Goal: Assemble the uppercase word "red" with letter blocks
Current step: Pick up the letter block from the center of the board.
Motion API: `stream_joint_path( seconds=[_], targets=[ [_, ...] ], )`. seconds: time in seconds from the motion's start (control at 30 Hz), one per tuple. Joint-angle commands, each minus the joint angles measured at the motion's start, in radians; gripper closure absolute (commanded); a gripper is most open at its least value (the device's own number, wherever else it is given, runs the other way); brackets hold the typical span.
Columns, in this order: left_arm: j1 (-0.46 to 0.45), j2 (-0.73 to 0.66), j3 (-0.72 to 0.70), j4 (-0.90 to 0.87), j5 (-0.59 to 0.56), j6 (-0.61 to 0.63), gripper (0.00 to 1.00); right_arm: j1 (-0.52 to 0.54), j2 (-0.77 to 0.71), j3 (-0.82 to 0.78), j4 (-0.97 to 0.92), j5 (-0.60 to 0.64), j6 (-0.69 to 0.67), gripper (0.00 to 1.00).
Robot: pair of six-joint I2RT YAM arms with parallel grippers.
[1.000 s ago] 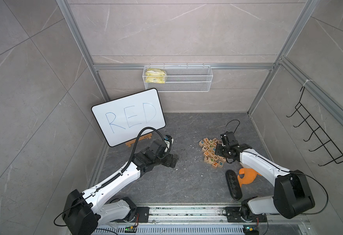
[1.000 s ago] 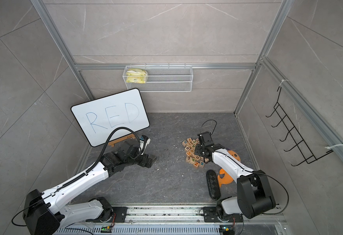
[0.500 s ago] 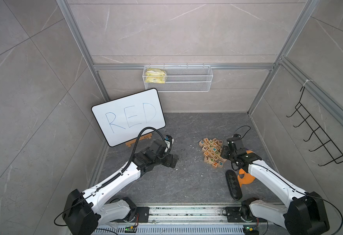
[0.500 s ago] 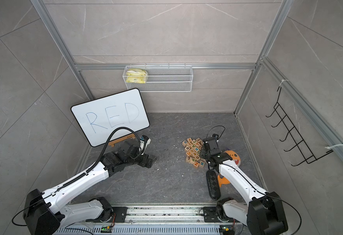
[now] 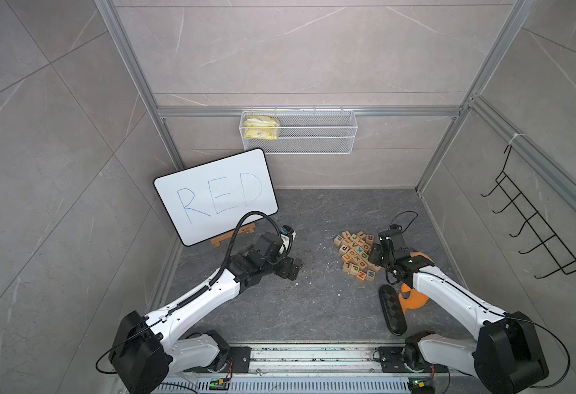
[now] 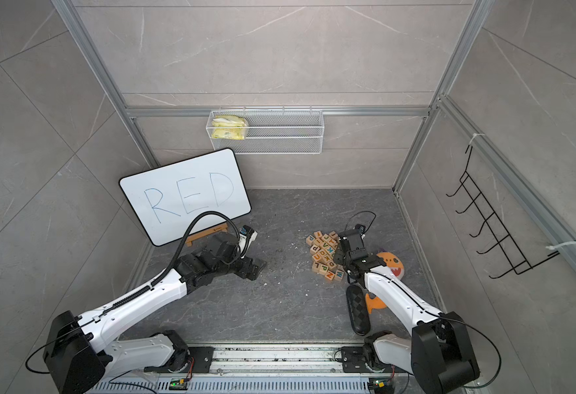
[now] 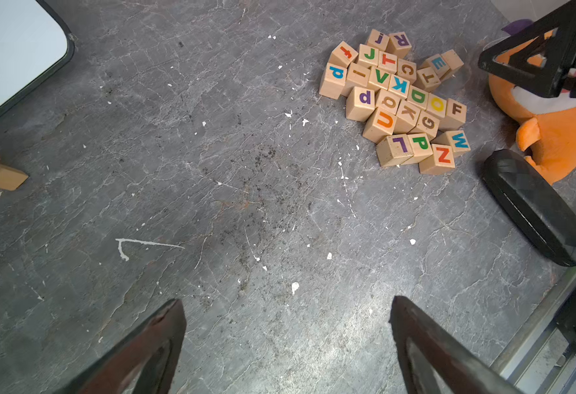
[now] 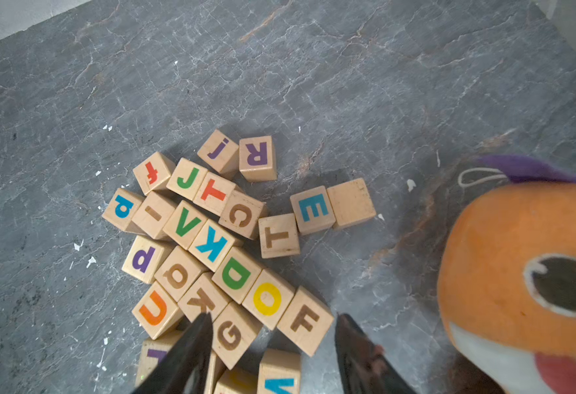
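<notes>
Grey surface (image 7: 211,170); blocks (image 8: 211,245) packed tight; right pincer (image 8: 272,317) part-open, empty, could knock neighbours grabbing D block (image 8: 233,274); left pincer (image 7: 285,300) wide, empty.

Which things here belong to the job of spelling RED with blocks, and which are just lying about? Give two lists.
Belong to the job:
- R block
- E block
- D block
- the rest of the letter-block pile, to pick from

Lying about:
- whiteboard, only shows the word
- orange shark plush
- black case
- wire basket with yellow packet
</notes>
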Motion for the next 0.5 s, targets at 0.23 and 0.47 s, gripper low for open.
stream_joint_path(
  seconds=[0.23,0.47],
  targets=[
    [0.000,0.040,0.009,0.025,0.025,0.038,0.03,-0.002,0.013,-0.017,0.014,0.079,0.037,0.38],
    [0.001,0.039,0.009,0.028,0.029,0.039,0.02,-0.053,0.035,-0.013,0.001,0.042,0.084,0.37]
  ],
)
